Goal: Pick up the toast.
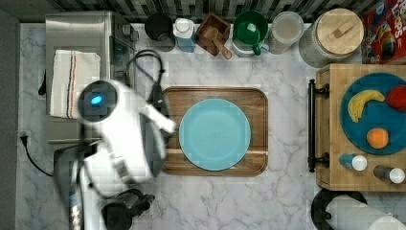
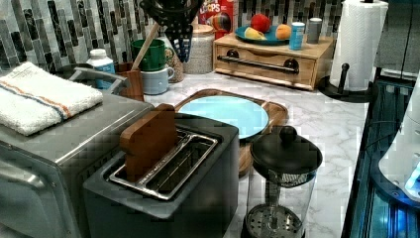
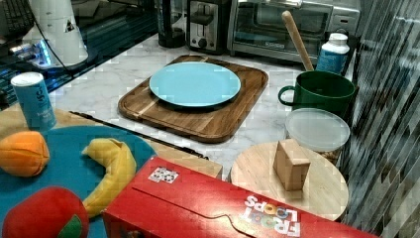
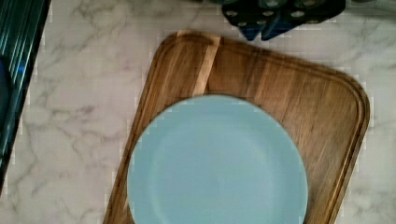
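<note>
Take the wooden tray (image 1: 258,100) as your landmark: it lies flat on the marble counter (image 1: 287,72) and carries a light blue plate (image 1: 214,134) that sits wholly inside its rim. Your toast (image 2: 148,141) is not on that tray; in the left view it stands upright in the slot of the black toaster (image 2: 208,168) farther from the tray, its brown upper half sticking up out of the slot, and the toaster itself is just beside the tray's near edge. A silver toaster oven (image 2: 44,163) sits against the toaster on the side away from the tray, with a folded striped towel (image 2: 39,96) lying on its roof. A glass French press (image 2: 282,183) with a black lid stands near the tray's corner, just beside the toaster. In the top view your white arm (image 1: 119,129) hangs over the tray's left edge, covering the toaster from above. The gripper (image 2: 176,25) shows at the top of the left view, above the tray's near edge, with dark perforated fingers (image 2: 184,42) pointing down; I cannot tell whether they are apart or together. Beyond the tray stand a green mug (image 3: 322,91) and a wooden drawer box (image 2: 272,62) holding a dish of fruit.
</note>
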Tool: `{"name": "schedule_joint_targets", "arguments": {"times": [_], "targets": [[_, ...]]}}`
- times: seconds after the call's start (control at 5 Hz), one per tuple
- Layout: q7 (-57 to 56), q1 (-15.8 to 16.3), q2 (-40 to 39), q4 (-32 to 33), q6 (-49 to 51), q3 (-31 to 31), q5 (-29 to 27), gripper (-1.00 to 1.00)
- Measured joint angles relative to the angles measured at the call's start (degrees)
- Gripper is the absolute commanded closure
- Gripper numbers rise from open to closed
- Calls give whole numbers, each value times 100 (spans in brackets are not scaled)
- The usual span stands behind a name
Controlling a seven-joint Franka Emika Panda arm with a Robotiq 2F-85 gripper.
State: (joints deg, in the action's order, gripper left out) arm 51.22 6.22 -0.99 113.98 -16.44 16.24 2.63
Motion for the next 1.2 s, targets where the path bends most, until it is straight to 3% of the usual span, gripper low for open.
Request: {"name": "schedule_joint_targets", "arguments": {"times": [0.4, 0.6, 1.0, 1.2], "targets": [[1458, 227, 173, -78, 38, 681, 5, -100], [1665, 322, 125, -213, -150, 1004, 1, -100], [2263, 698, -50, -347, -666, 1126, -23, -100], [2308, 633, -88, -347, -469, 1125, -137, -100]]}}
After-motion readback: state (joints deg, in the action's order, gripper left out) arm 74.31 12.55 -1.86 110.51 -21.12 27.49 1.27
